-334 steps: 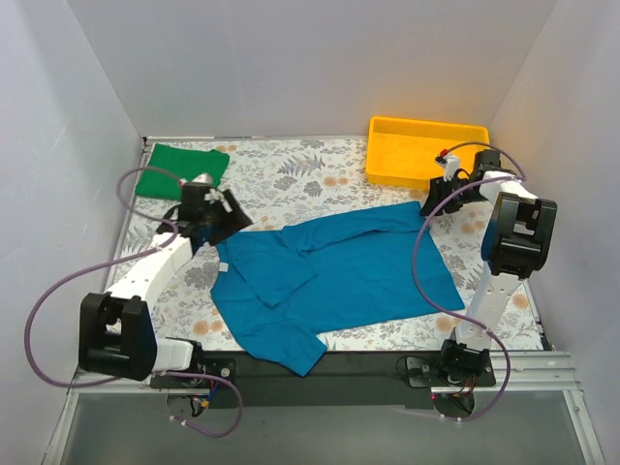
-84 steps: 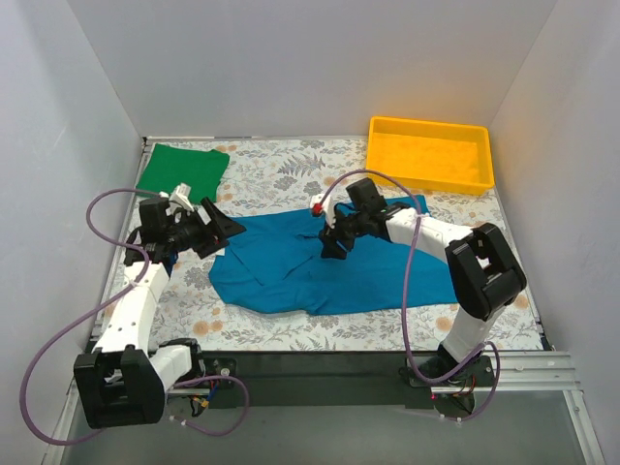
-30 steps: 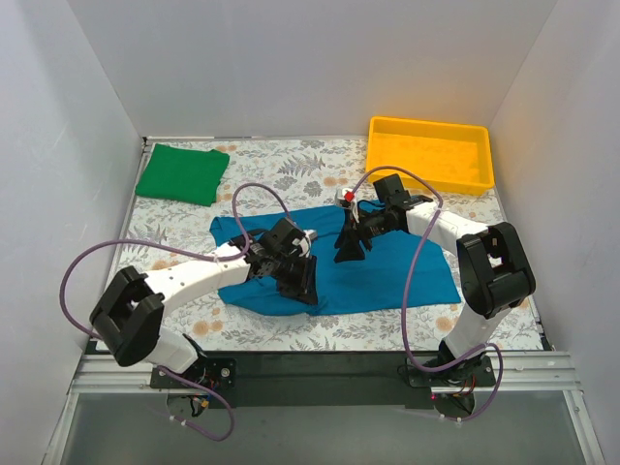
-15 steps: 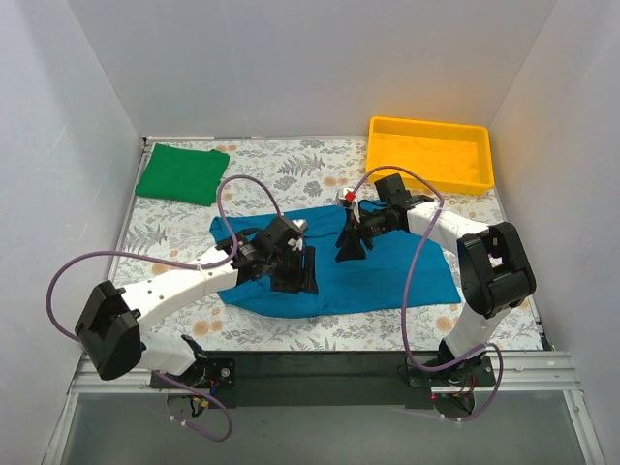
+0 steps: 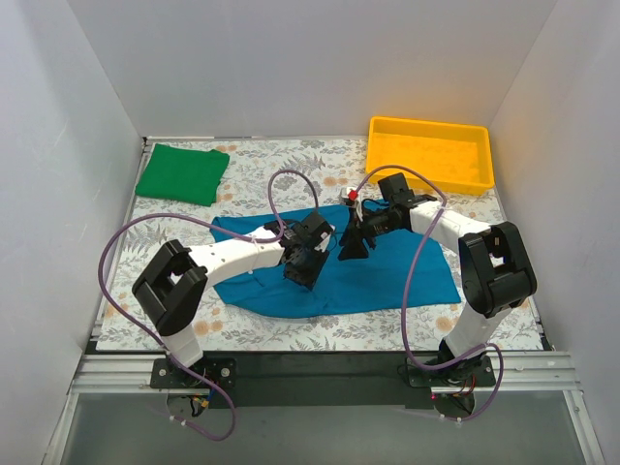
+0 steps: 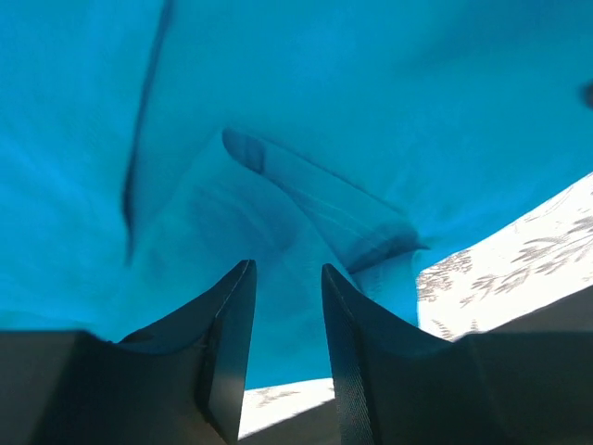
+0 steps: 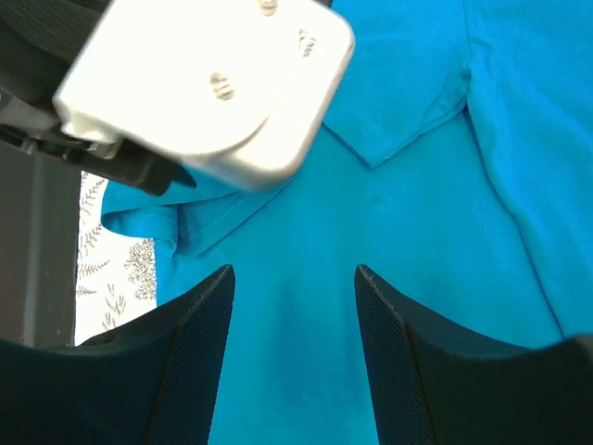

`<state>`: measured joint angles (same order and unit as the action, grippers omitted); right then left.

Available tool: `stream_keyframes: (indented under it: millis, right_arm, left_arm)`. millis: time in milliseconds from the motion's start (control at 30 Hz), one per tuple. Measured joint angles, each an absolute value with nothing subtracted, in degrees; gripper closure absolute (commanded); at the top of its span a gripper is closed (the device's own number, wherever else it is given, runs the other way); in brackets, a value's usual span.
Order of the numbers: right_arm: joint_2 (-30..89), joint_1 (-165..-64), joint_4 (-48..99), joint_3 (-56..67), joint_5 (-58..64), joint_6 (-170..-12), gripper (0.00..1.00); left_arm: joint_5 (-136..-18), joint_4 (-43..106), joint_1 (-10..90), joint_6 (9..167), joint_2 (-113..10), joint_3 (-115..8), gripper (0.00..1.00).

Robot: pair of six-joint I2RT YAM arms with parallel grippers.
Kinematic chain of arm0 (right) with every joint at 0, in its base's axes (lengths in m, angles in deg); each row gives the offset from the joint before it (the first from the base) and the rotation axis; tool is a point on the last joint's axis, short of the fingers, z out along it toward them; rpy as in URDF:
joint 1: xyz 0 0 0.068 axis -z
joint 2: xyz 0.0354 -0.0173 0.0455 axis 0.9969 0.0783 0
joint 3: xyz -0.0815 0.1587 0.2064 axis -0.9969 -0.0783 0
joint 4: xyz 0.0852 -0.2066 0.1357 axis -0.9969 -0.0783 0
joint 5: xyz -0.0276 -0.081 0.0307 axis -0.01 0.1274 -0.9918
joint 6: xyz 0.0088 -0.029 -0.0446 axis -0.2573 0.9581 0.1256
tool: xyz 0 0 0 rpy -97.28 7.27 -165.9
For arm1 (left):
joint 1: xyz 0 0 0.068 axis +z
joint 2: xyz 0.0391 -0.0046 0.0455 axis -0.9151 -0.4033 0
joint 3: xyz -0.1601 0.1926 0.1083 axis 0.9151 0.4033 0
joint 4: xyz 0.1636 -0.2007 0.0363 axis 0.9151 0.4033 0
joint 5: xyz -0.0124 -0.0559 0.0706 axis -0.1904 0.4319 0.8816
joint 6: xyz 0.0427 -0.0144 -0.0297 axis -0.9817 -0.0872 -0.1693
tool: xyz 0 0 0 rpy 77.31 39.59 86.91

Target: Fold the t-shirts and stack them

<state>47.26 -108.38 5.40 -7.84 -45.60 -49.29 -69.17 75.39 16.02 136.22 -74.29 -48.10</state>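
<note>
The teal-blue t-shirt (image 5: 397, 266) lies partly folded in the middle of the table, with its left side turned over. The bright green t-shirt (image 5: 182, 174) lies folded at the back left. My left gripper (image 5: 305, 262) hovers low over the teal shirt's middle. In the left wrist view, my left gripper (image 6: 285, 267) has its jaws a little apart with nothing between them, above a folded flap of the teal shirt (image 6: 324, 93). My right gripper (image 5: 351, 247) is just to its right. It shows wide open and empty (image 7: 295, 271) above the teal shirt (image 7: 417, 139).
A yellow plastic tray (image 5: 431, 123) stands at the back right. The left arm's white wrist housing (image 7: 213, 83) is close in front of the right gripper. The table has a floral cloth (image 5: 291, 170), and white walls enclose it on three sides.
My left arm has swept from the shirt's left edge to its middle, folding the left side over, and has now shifted slightly right and back. My right gripper has moved left and forward.
</note>
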Motion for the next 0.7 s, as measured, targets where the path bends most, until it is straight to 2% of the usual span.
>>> stream_keyframes:
  millis: [267,700]
  right_arm:
    - [47.3,-108.1,4.9,-7.8,-45.6,-49.1,0.39]
    - [47.3,-101.7,3.5,-7.8,-47.2,-48.1,0.39]
  left_arm:
    - [-69.8,75.0,15.9,123.0,-74.4,-49.7,0.66]
    - [-74.5,73.5,15.8,117.1,-77.8,-49.7,0.67]
